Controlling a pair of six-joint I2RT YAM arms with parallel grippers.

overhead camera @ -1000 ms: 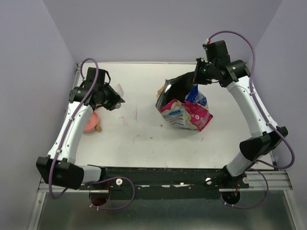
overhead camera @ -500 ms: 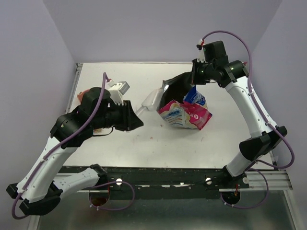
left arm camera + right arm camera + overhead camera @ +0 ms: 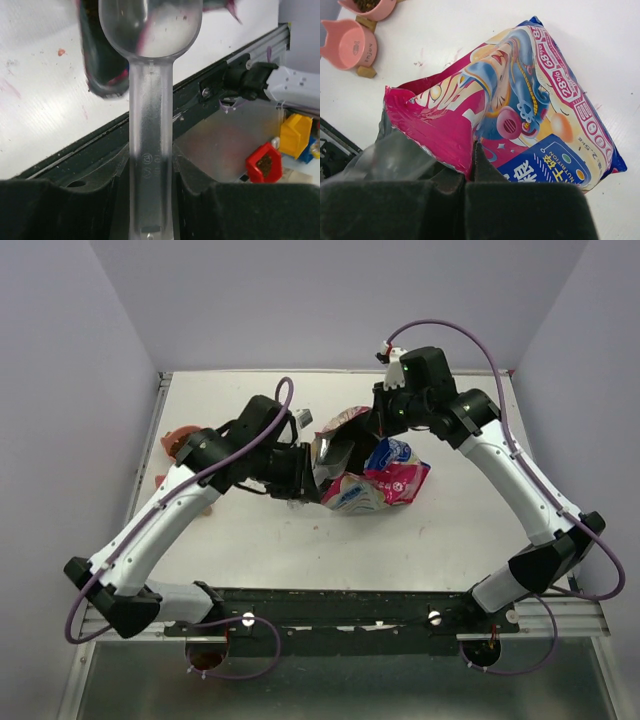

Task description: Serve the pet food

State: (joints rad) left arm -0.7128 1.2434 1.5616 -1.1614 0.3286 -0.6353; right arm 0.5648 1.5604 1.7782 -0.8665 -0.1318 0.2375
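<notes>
White arms (image 3: 155, 518), black joints (image 3: 545, 558) (purple cables (image 3: 452, 328) looping alongside).

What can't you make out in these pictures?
- Inside of the bag: right wrist view, hidden by its own pink flap; top view, too dark and small.
- Tip of the scoop: left wrist view, cut off by the top edge.
- The food in the far bowl: right wrist view, cut by the top edge; top view, partly behind the left arm.
</notes>
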